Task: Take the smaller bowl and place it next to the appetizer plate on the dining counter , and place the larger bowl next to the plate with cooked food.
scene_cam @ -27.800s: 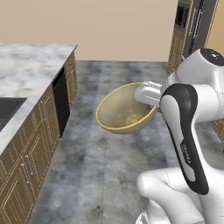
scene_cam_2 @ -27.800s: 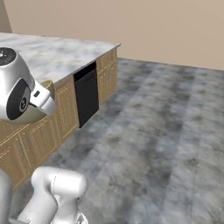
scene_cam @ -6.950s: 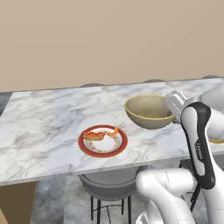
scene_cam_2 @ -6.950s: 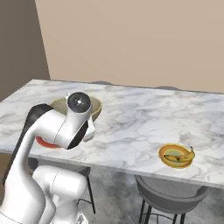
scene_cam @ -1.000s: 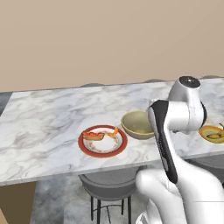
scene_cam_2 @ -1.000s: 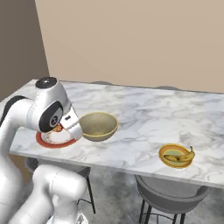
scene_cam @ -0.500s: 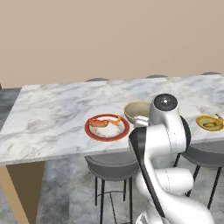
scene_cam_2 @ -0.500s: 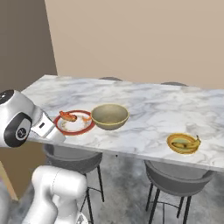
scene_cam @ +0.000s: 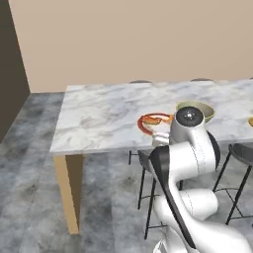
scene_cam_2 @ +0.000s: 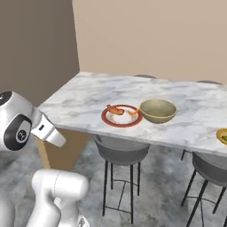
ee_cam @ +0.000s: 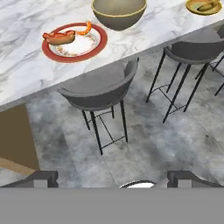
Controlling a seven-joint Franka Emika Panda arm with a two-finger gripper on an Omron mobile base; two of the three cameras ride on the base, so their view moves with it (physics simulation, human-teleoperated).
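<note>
The larger bowl (scene_cam_2: 158, 110), olive-tan with a yellow rim, stands on the dining counter (scene_cam_2: 84, 99) right beside the red-rimmed plate with cooked food (scene_cam_2: 122, 115). The hand view looks down on both, the bowl (ee_cam: 119, 11) and the plate (ee_cam: 74, 40). Further along the slab lies the yellow appetizer plate (ee_cam: 203, 6), also at the picture's edge (scene_cam_2: 223, 135). My gripper (ee_cam: 113, 179) hangs at about counter height just off the counter's near edge, open, with nothing between its fingertips (ee_cam: 41, 178). The smaller bowl is out of view. My arm partly covers the larger bowl (scene_cam: 196, 108).
Grey round stools (ee_cam: 103, 89) (ee_cam: 197, 46) on thin black legs stand under the counter's near edge. A wooden end panel (scene_cam: 66, 190) holds up the counter's left end. Grey tiled floor (scene_cam: 29, 197) spreads to the left; a beige wall (scene_cam_2: 155, 35) runs behind the counter.
The whole picture has shifted: the base has backed away and the counter stands farther off. My hand has drawn back from the larger bowl, which stays beside the red-rimmed plate.
</note>
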